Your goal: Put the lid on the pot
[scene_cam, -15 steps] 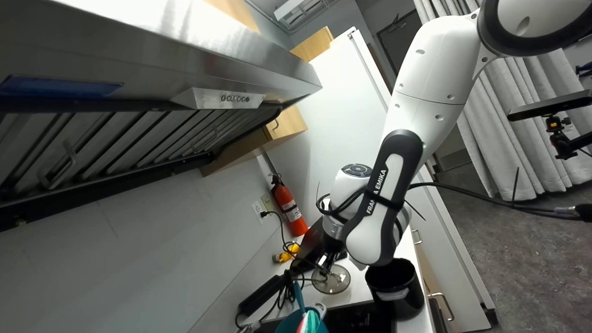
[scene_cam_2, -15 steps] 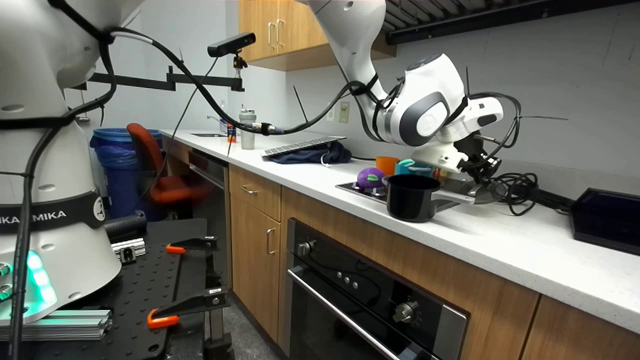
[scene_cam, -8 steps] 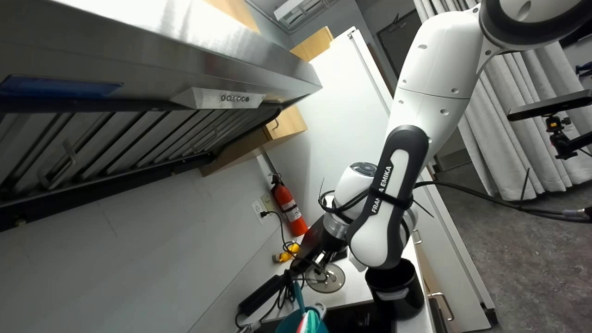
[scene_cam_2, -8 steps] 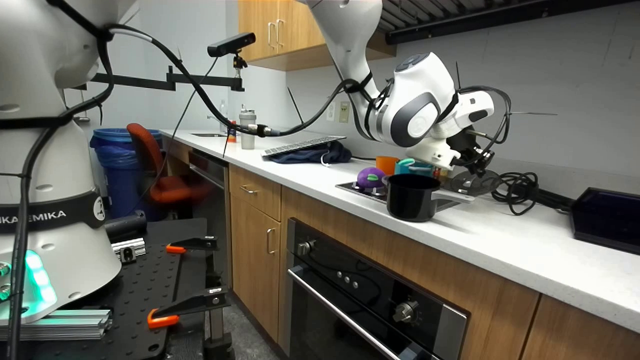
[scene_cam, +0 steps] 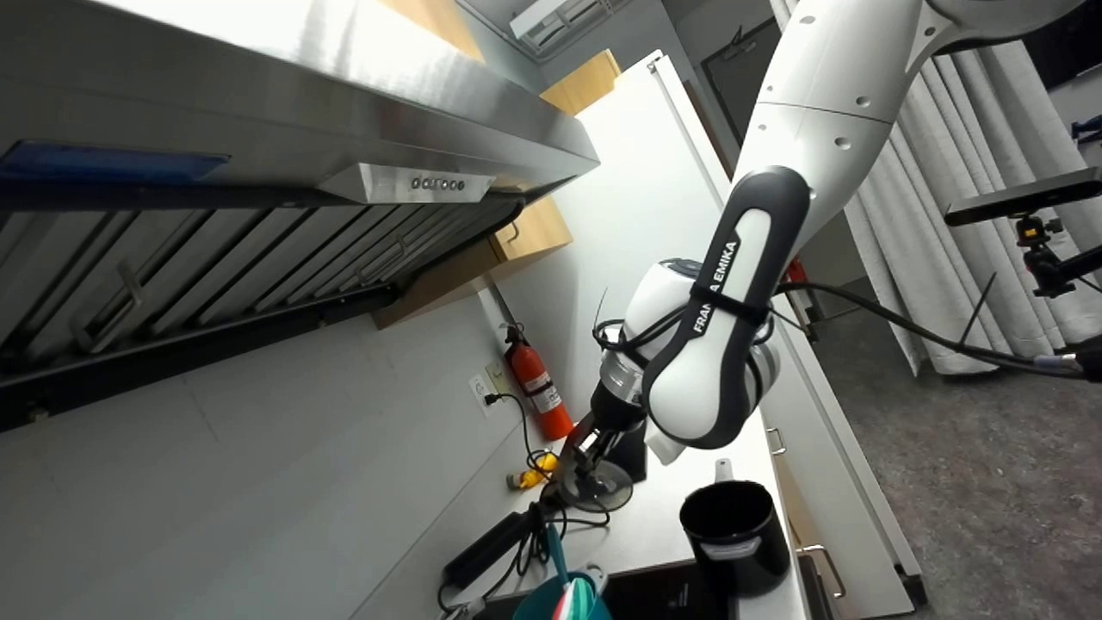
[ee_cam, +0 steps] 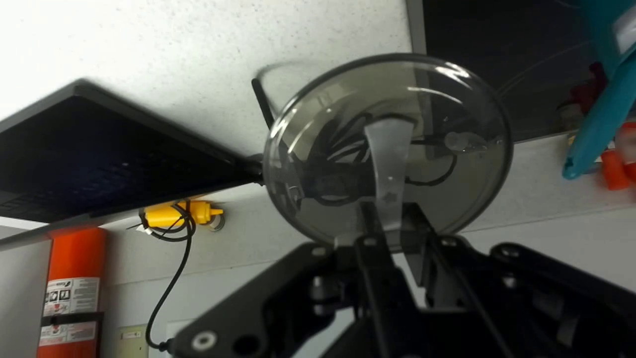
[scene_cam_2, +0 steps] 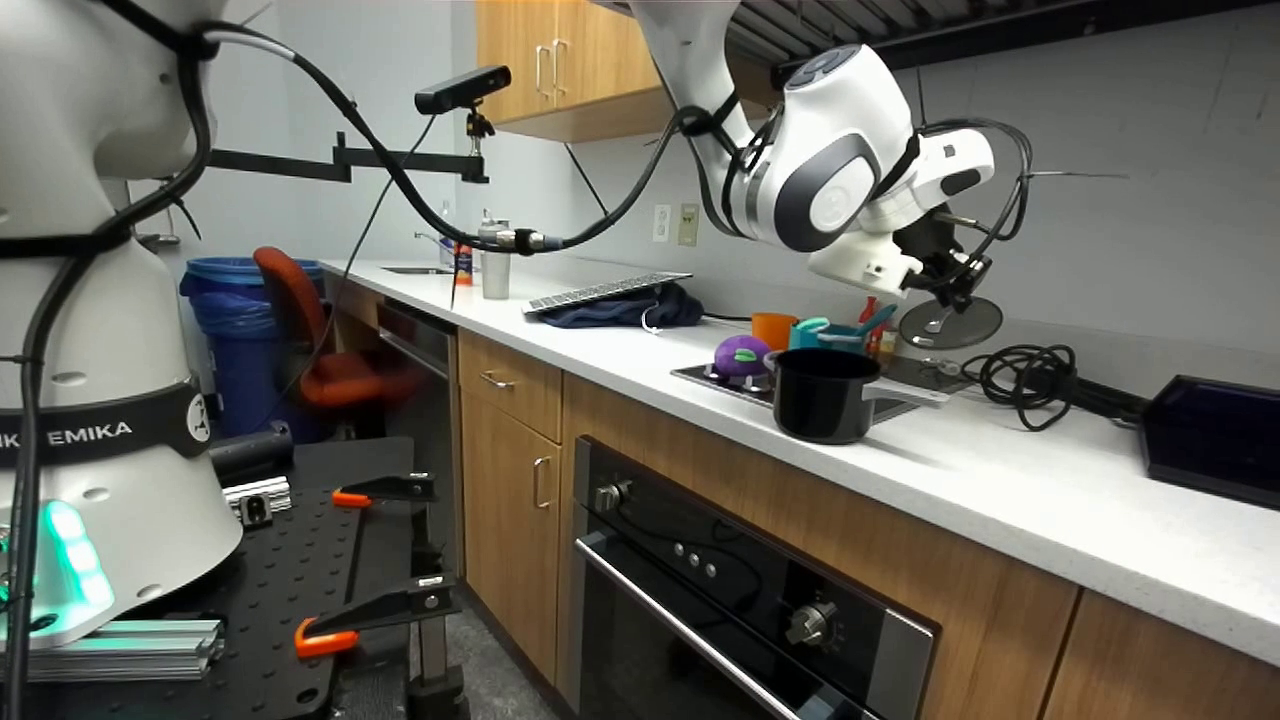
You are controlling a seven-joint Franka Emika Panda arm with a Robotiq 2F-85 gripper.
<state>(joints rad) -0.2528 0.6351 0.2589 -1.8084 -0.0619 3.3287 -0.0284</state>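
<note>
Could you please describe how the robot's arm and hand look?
The smooth, rounded white arm has dark grey panels, white lettering reading EMIKA, and black cables fastened with black straps. The angular black hand has two narrow fingers and pale bolt heads.

The arm (scene_cam: 814,138) and base (scene_cam_2: 135,500) read, apparently, "FRANKA EMIKA".

Open air between lid (scene_cam: 609,489) and pot (scene_cam: 742,564) — teal container (scene_cam: 535,603) off to one side
</note>
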